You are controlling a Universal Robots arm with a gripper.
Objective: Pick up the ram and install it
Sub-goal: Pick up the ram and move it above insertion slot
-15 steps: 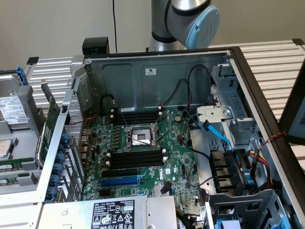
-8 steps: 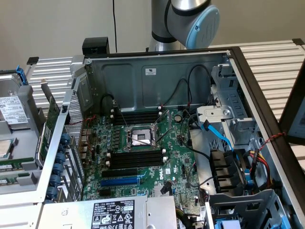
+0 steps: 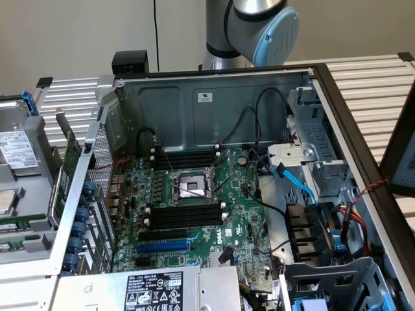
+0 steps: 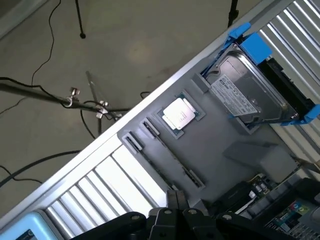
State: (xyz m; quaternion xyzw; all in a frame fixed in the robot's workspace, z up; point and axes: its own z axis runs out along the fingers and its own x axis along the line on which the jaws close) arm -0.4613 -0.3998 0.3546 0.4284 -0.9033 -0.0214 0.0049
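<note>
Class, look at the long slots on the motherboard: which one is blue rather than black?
The blue expansion slot, the long slot nearest the power supply label. The memory slots beside the processor socket are black.

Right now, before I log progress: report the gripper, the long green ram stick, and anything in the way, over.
Black gripper shut, holding nothing, above the grey parts tray. Long green ram stick lying in that tray, not yet picked. Nothing seen between them.

Green on the motherboard [image 3: 241,214], black on its memory slots [image 3: 185,214], blue on one expansion slot [image 3: 163,247], all inside a dull grey case [image 3: 175,107]. Pale blue on the arm's joint cap [image 3: 275,35], silver on the hard drive [image 4: 245,92] within a bright blue bracket [image 4: 252,45]. Black on the hand [image 4: 172,202], ribbed silver-grey across the counter [image 3: 369,78].
</note>
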